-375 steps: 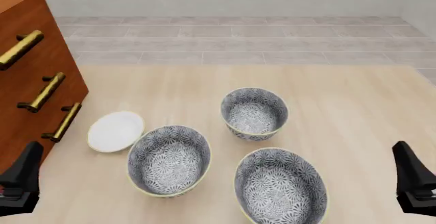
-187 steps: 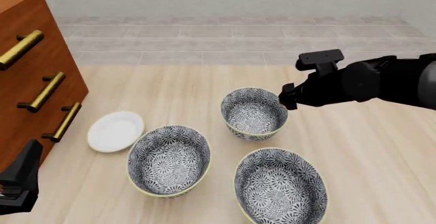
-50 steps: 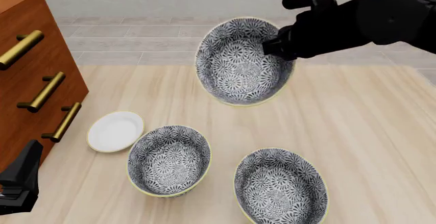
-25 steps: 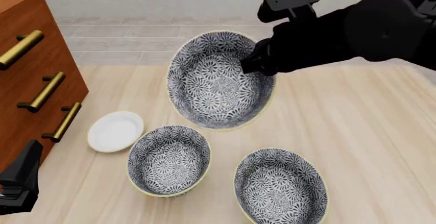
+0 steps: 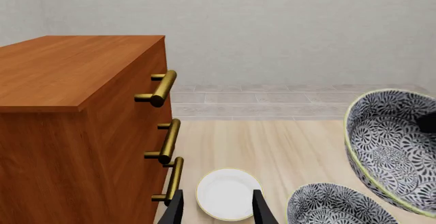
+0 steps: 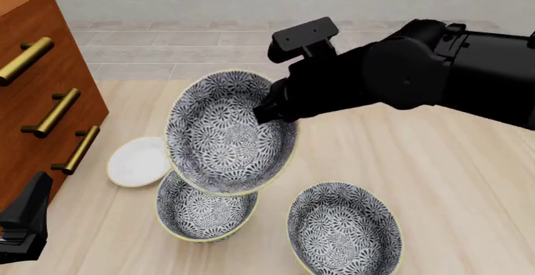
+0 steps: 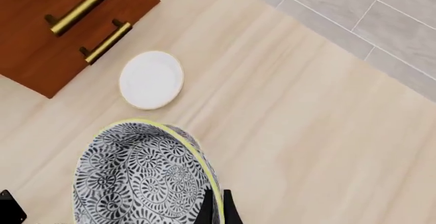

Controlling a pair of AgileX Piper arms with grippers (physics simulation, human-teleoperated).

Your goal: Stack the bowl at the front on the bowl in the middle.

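Observation:
My right gripper (image 6: 264, 111) is shut on the rim of the bowl from the far spot, a deep grey-and-white floral bowl with a pale yellow rim. It holds the bowl tilted in the air, just above the bowl in the middle (image 6: 200, 215) and partly covering it. In the right wrist view the held bowl (image 7: 136, 183) sits with its rim pinched between the fingers (image 7: 206, 209). The left wrist view shows both the held bowl (image 5: 391, 147) and the middle bowl (image 5: 334, 208). My left gripper (image 5: 218, 211) is open and empty, low at the near left (image 6: 29, 215).
A third floral bowl (image 6: 344, 228) stands at the near right. A small white plate (image 6: 138, 161) lies left of the middle bowl, beside a wooden dresser (image 6: 34, 99) with brass handles. Past the table's far edge lies a tiled floor (image 6: 250, 49).

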